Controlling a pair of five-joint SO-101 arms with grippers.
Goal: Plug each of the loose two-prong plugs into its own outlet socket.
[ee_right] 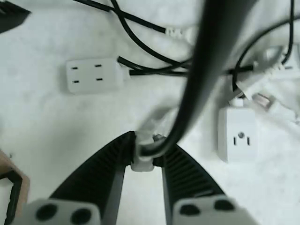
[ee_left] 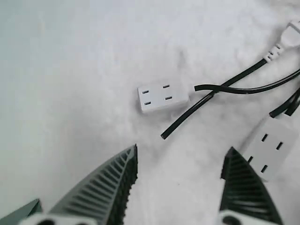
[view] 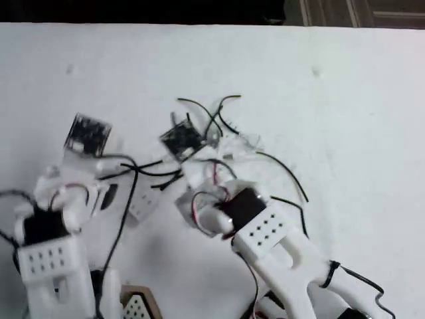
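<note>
A: What is seen at the left arm?

B: The left gripper (ee_left: 183,152) is held released, its jaws spread wide and empty, above the white table (ee_left: 70,70). A double socket block (ee_left: 163,97) is seen beyond the fingertips, slots up. A second block (ee_left: 269,152) is laid just beside one finger. Black cords (ee_left: 234,86) are crossed near both.

A: And to the right?

B: The right gripper (ee_right: 147,145) is clenched on a white plug (ee_right: 141,161), and the plug's black cord (ee_right: 206,70) is carried up past the camera. The prongs are hidden, so their heading cannot be told.

A: Where is a socket for it?

B: A flat outlet block (ee_right: 93,75) is found ahead of the gripped plug, offset toward the left arm's side and apart from it. Its long axis is laid across the gripper's line of reach, and its slots are faced upward. A single-outlet adapter (ee_right: 238,133) is set nearer on the other side, beside a tangle of loose plugs (ee_right: 260,89). Whether the flat block is one of the two seen from the left wrist cannot be settled.

A: What is the coming move judged to turn on?

B: The plug would have to be brought over the block, its prongs lined up with one slot pair, then pressed straight down. The block could be pushed aside, so steadying by the free left gripper may be needed.
</note>
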